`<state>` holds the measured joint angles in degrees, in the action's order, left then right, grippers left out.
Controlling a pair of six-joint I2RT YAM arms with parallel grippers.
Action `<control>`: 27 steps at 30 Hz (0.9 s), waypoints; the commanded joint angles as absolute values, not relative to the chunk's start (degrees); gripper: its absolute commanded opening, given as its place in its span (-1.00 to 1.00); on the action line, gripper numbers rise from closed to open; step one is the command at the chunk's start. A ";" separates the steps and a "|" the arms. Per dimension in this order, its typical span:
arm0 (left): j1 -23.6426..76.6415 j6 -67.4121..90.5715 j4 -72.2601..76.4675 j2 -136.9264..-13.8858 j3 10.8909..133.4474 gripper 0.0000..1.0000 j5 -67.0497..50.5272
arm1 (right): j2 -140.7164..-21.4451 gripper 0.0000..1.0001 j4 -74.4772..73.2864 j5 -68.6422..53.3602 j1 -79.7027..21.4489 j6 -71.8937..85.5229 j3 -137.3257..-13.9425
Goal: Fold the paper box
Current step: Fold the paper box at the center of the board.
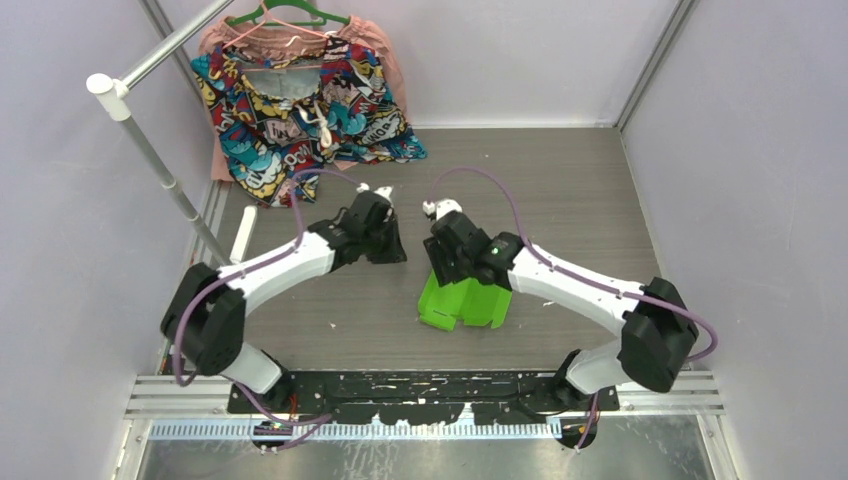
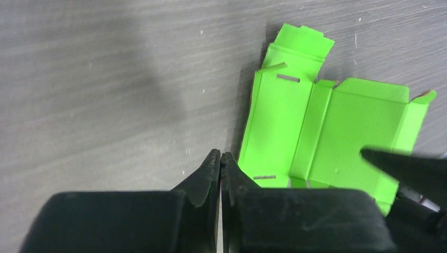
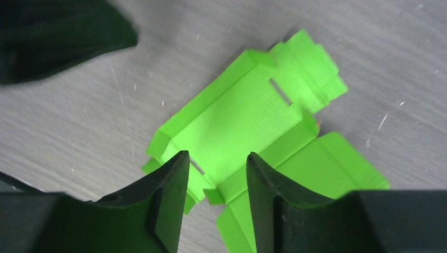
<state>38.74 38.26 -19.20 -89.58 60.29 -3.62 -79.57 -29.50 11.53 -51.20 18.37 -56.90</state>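
Note:
The paper box [image 1: 462,303] is a lime-green die-cut sheet, partly creased, lying on the grey table in front of the right arm. In the left wrist view the paper box [image 2: 316,132] lies spread out with slots and tabs showing, just right of my left gripper [image 2: 221,155]. That gripper is shut with nothing between its fingers and sits beside the sheet's left edge. My right gripper [image 3: 217,158] stands open above the far end of the paper box [image 3: 248,116], its jaws well clear of the sheet. From above, the left gripper [image 1: 398,256] and right gripper [image 1: 447,268] stand close together.
A colourful patterned garment [image 1: 300,110] hangs on a hanger at the back left, on a white rack pole [image 1: 150,150]. A small white strip [image 1: 243,233] lies at the table's left edge. Pale walls enclose the table on three sides.

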 commanded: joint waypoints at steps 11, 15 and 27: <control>38.83 49.84 -9.71 -74.50 36.06 -0.84 -6.64 | -100.02 0.06 -48.04 1.45 -47.56 20.36 -84.55; 38.92 52.35 -6.46 -71.76 30.94 -0.84 -7.47 | -104.57 0.07 -52.46 3.58 -50.13 22.63 -88.00; 38.94 53.17 -4.40 -70.75 28.47 -0.50 -7.77 | -114.12 0.14 -58.91 7.51 -54.02 26.30 -94.61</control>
